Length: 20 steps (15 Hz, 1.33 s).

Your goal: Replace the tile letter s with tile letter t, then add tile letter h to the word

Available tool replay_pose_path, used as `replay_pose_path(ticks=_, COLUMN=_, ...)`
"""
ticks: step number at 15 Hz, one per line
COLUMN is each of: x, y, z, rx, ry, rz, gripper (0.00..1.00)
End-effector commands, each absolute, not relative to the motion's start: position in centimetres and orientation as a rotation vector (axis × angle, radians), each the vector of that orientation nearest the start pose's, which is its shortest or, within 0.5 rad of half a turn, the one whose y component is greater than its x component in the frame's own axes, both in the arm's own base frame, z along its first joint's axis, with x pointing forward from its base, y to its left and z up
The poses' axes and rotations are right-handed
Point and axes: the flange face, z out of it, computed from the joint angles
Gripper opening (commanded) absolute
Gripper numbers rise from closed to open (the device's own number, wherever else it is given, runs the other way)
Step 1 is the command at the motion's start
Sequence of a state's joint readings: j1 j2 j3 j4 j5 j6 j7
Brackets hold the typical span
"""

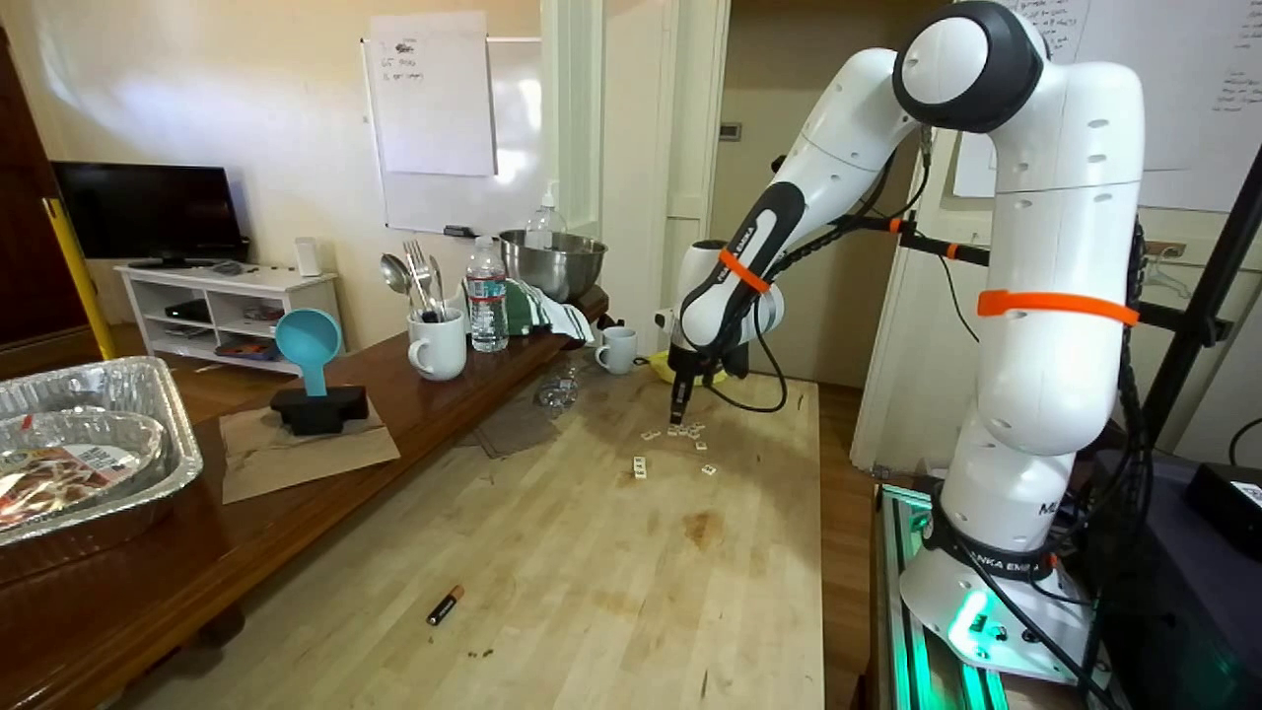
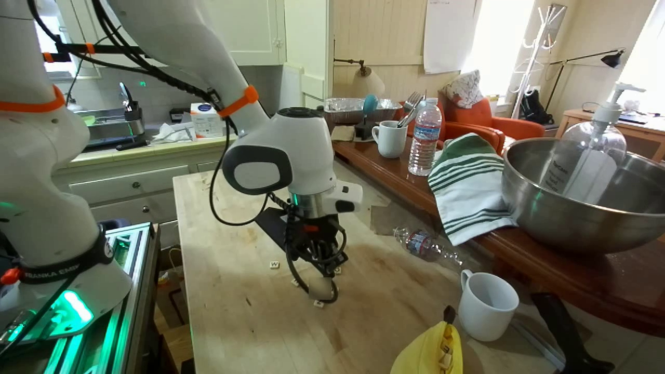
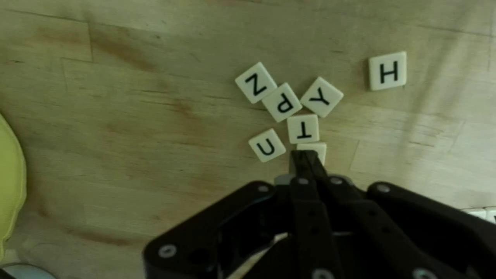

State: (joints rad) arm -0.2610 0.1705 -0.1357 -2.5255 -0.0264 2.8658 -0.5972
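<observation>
Lying between the P tile (image 3: 282, 102) and a partly hidden tile (image 3: 317, 146), the T tile (image 3: 303, 129) should prove light, stiff, perhaps slippery (the H tile (image 3: 388, 71), lying apart, likewise); best pinched by opposite side edges. The jaws are pressed together, nothing seen between them.

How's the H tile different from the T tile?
The H tile lies apart, while the T tile sits close to the P tile. In the wrist view, the T tile looks upside down; the H tile reads the same either way up. Both are pale, with black letters facing up.
</observation>
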Motion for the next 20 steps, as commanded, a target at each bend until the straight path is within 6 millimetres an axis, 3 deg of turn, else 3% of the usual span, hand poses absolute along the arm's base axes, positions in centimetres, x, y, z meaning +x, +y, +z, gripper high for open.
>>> replay_pose_path(ticks=1, x=44.2, y=-18.8, z=21.6, rx=-3.236, ry=-0.341, rz=-0.236, gripper=0.00)
replay_pose_path(ticks=10, x=44.2, y=-19.2, z=20.8, rx=-3.243, ry=-0.309, rz=-0.216, gripper=0.00)
replay_pose_path(ticks=20, x=47.1, y=-19.9, z=19.7, rx=-3.252, ry=-0.195, rz=-0.280, gripper=0.00)
